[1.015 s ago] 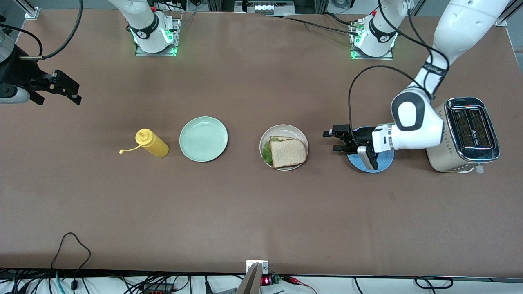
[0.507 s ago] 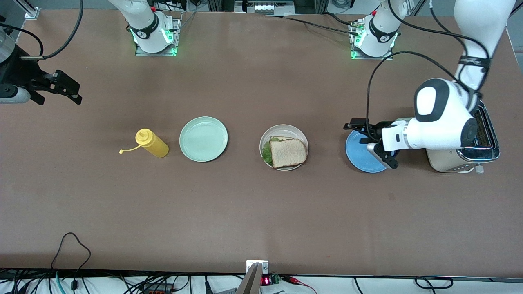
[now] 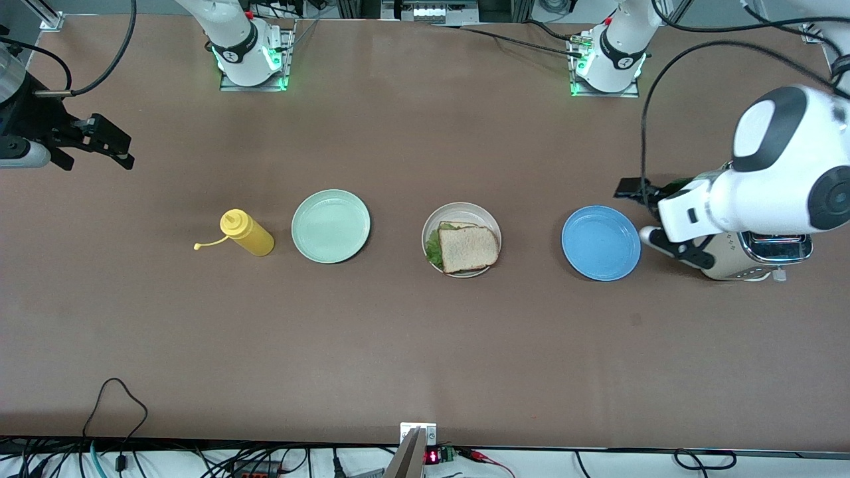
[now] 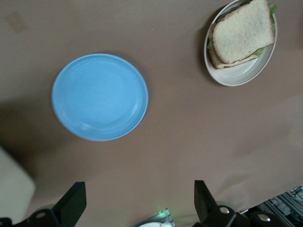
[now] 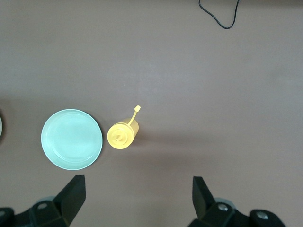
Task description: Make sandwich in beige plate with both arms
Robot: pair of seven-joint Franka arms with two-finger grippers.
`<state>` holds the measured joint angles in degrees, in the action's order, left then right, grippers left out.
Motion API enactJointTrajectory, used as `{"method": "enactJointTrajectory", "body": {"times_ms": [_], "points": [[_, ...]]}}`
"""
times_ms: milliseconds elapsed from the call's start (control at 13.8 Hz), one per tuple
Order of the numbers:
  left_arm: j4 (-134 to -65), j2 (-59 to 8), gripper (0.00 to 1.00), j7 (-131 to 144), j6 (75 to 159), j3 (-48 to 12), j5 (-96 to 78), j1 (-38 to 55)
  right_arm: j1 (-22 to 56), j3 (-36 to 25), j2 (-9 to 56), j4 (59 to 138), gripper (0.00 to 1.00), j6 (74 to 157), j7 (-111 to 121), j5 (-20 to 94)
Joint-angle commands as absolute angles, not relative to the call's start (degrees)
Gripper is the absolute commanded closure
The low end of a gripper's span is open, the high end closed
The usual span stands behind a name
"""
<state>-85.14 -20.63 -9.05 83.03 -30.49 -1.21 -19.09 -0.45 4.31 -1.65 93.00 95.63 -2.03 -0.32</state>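
While the sandwich sits assembled on the beige plate, its top bread slice square to the camera and crinkled green lettuce poking out at its nine o'clock edge, neither arm touches it. At three o'clock from that plate, well apart, lies the blue plate, bare; at nine o'clock lies the mint-green plate, with the yellow squeeze bottle just beside it toward the right arm's end of the table, its thin nozzle tip trailing out at nine o'clock. A toaster stands at three o'clock from the blue plate, mostly covered by the left arm's white wrist. Up over the table between the blue plate and the toaster hangs the left gripper, its two black fingers spread as wide as they go and holding nothing; its wrist view looks down on the blue plate and the sandwich. Over the table edge at the right arm's end, the right gripper waits, fingers likewise fully apart and empty, above the squeeze bottle and mint-green plate.
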Motion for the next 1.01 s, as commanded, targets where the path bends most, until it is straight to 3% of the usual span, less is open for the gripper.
{"method": "enactJointTrajectory", "body": {"times_ms": [0, 217, 362, 580, 942], "points": [[-81.47, -17.51, 0.0, -7.65, 79.45, -27.19, 3.94, -14.61, -0.79, 4.92, -2.11, 92.55, 0.0, 95.19, -2.99, -0.88], [-83.58, -12.06, 0.0, -5.9, 80.76, -13.93, 3.96, -4.51, -0.79, 4.92, -2.11, 92.55, 0.0, 95.1, -2.99, -0.88], [-88.65, -7.15, 0.0, -3.44, 87.14, -8.72, 3.87, -1.16, -0.79, 4.92, -2.2, 92.55, 0.0, 95.1, -2.99, -0.79], [-98.51, 0.16, 0.0, -0.18, 97.63, -3.36, 3.61, 1.93, -0.79, 4.92, -2.2, 92.46, 0.0, 95.18, -2.99, -0.7], [-100.37, 2.98, 0.0, 0.09, 98.97, -1.14, 1.76, 3.25, -0.97, 4.83, -2.02, 92.46, 0.0, 94.92, -2.2, -0.35]]}}
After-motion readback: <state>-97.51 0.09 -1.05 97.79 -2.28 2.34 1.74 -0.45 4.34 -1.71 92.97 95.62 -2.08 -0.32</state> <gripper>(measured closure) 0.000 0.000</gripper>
